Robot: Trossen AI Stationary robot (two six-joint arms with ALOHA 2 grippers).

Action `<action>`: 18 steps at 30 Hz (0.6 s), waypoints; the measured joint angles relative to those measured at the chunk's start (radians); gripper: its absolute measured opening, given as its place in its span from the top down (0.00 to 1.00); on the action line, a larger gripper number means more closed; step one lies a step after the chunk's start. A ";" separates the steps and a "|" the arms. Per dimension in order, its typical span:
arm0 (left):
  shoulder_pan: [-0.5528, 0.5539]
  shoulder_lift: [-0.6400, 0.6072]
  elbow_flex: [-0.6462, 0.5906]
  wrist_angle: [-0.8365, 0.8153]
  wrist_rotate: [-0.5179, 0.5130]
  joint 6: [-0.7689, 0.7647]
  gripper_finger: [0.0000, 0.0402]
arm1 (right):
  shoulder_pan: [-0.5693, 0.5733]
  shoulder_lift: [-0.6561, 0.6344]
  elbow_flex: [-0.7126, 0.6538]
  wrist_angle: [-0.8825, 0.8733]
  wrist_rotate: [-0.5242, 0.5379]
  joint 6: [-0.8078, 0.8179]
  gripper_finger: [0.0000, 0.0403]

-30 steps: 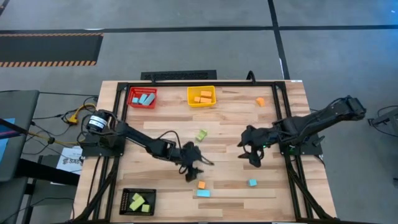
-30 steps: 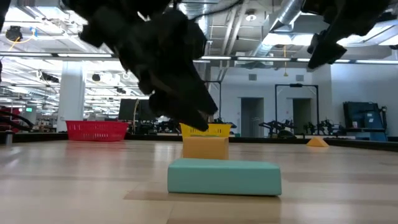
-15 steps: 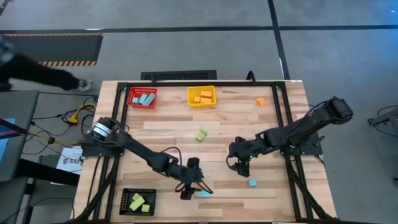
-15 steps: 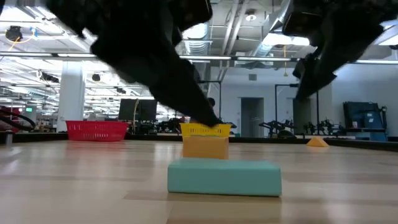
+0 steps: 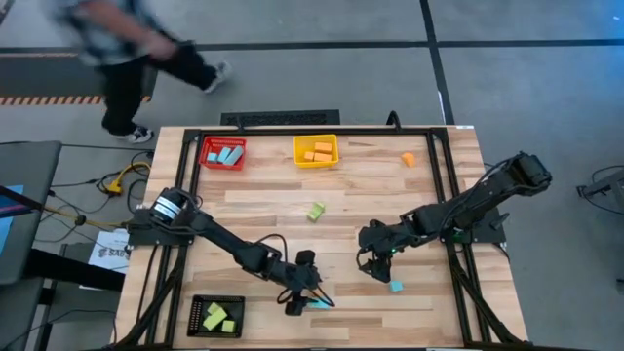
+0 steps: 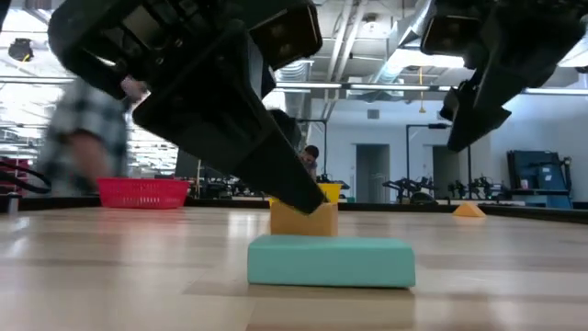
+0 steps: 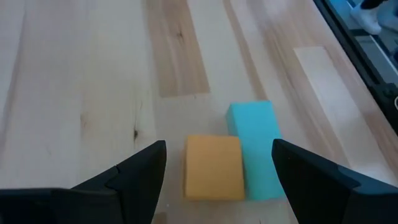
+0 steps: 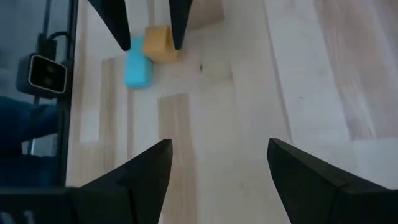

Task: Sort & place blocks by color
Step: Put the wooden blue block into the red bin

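My left gripper (image 7: 219,144) is open, low over the table near its near edge. Its fingers stand on either side of an orange cube (image 7: 213,167), which lies against a light blue bar (image 7: 254,149); both rest flat on the wood. The low view shows the bar (image 6: 331,262) in front of the cube (image 6: 303,219). My right gripper (image 5: 375,265) is open, hovering just left of a light blue cube (image 5: 395,287). A light green block (image 5: 315,211) lies mid-table. An orange block (image 5: 408,158) sits near the far right corner.
Along the far edge stand a red bin (image 5: 223,152) holding blue blocks and a yellow bin (image 5: 316,150) holding orange ones. A black bin (image 5: 215,315) with green blocks sits at the near left corner. A person (image 5: 127,49) walks past beyond the table's far left.
My left gripper has moved toward the near edge and come down around the orange cube. My right gripper has moved left and toward the near edge, closer to the light blue cube. A person has walked into view beyond the table's far side.
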 joint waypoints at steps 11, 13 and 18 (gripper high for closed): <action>-0.034 -0.015 0.101 -0.058 -0.023 0.162 0.31 | 0.002 0.009 0.000 0.049 0.008 -0.003 0.30; -0.037 -0.012 0.103 -0.058 -0.008 0.184 0.31 | 0.002 0.009 0.000 0.050 0.008 -0.008 0.30; -0.043 0.025 0.110 -0.028 0.004 0.229 0.31 | 0.002 0.009 0.000 0.049 0.008 -0.016 0.30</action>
